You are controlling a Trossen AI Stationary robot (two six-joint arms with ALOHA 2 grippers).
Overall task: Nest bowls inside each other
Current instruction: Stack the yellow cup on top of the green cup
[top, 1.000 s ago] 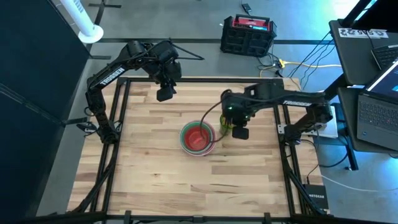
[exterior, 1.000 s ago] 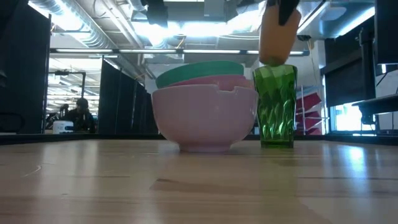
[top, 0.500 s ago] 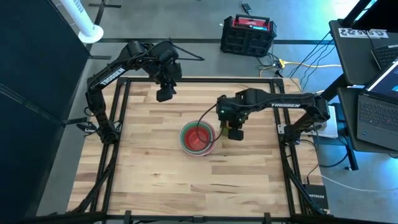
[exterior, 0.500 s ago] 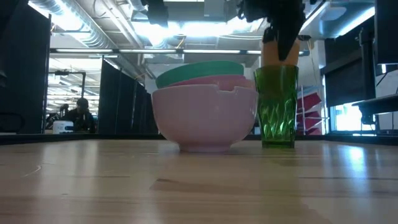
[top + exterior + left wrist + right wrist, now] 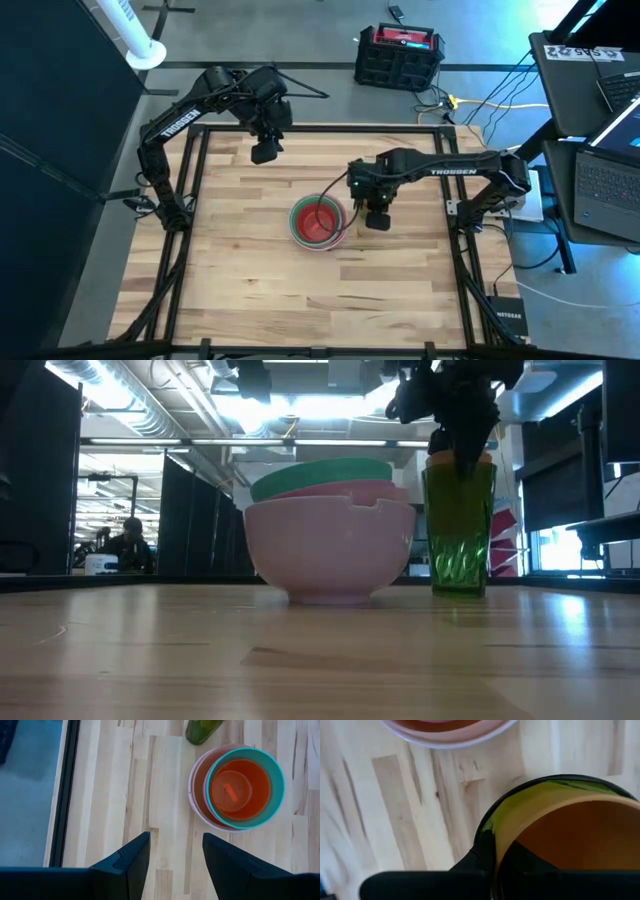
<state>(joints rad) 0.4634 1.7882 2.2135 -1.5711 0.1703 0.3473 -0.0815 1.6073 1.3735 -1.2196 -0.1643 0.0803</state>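
Observation:
Nested bowls [image 5: 318, 222] stand mid-table: a pale pink bowl [image 5: 330, 550] rests on the wood, with a magenta bowl [image 5: 385, 491], a teal bowl [image 5: 272, 782] and a red bowl [image 5: 240, 790] inside it. Just to its right stands a tall green cup [image 5: 459, 535] with an orange cup [image 5: 565, 845] sunk in it. My right gripper [image 5: 377, 216] is above the cups, shut on the orange one. My left gripper [image 5: 265, 152] hangs open over the far left of the table, nothing between its fingers [image 5: 175, 850]. My right gripper pinches the orange cup's wall at its rim [image 5: 501, 837], one finger inside the cup and one outside. The fingers [image 5: 462, 445] come from above, pointing down. The orange cup sits upright inside the green cup, only its rim [image 5: 482, 459] showing above it.
Bare wood lies all around the bowls and cups. A dark metal frame [image 5: 190, 200] borders the table. Beyond the far edge a black and red case [image 5: 400, 55] sits on the floor; a person [image 5: 125, 545] shows far off in the room.
My right gripper has gone down with the orange cup, lowering it from above the green cup's mouth into the cup until only its rim shows. The green cup has slid a little toward the table's right.

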